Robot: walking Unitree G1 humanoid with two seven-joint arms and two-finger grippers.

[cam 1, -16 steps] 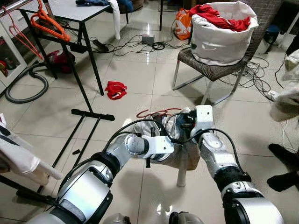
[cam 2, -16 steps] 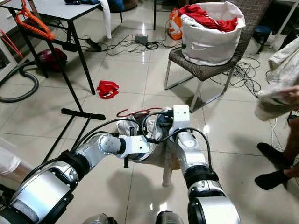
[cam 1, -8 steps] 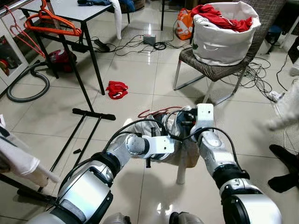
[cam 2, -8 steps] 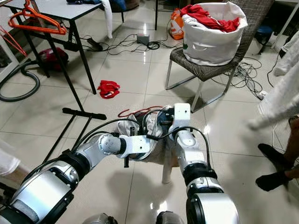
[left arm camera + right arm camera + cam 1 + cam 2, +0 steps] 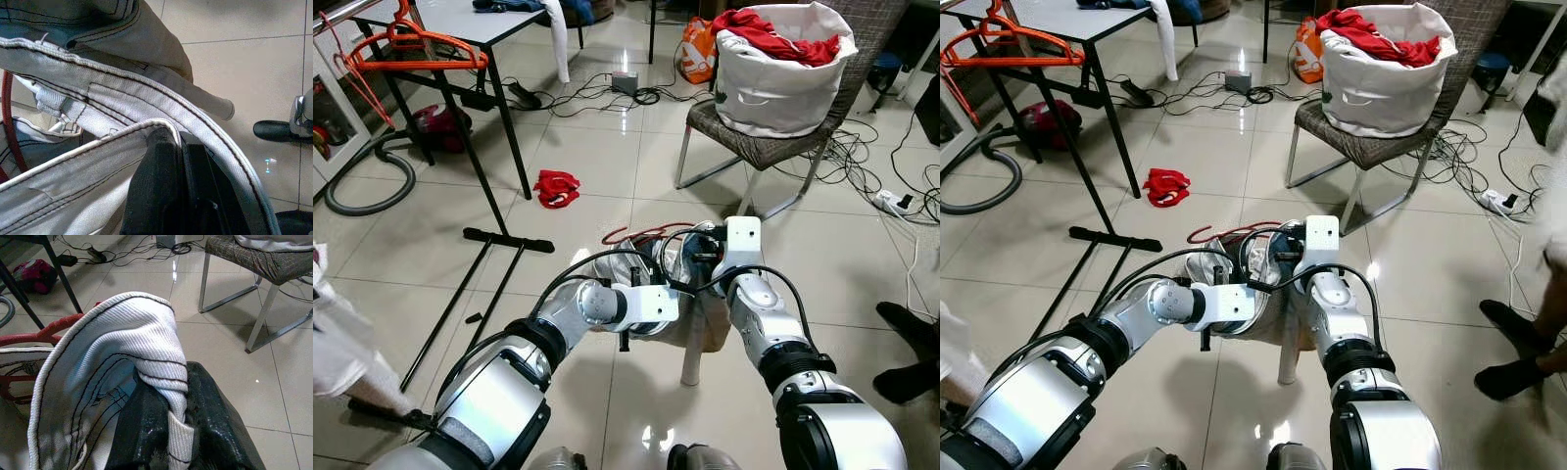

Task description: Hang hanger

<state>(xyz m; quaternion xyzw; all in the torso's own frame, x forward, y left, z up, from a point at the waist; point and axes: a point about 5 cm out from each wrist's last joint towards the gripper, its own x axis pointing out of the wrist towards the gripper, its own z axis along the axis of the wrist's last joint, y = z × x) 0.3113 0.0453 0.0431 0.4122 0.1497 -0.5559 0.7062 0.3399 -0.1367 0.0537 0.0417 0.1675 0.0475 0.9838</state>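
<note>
Both pincers, left gripper and right gripper, pinch the limp grey garment; you should grip the stiff red hanger beside them instead.

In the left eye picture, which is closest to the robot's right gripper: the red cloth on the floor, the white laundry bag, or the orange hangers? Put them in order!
1. Red cloth, on the floor ahead and left of the right gripper.
2. White laundry bag, on the chair ahead and a bit right.
3. Orange hangers, far off at the top left, by the table.
</note>
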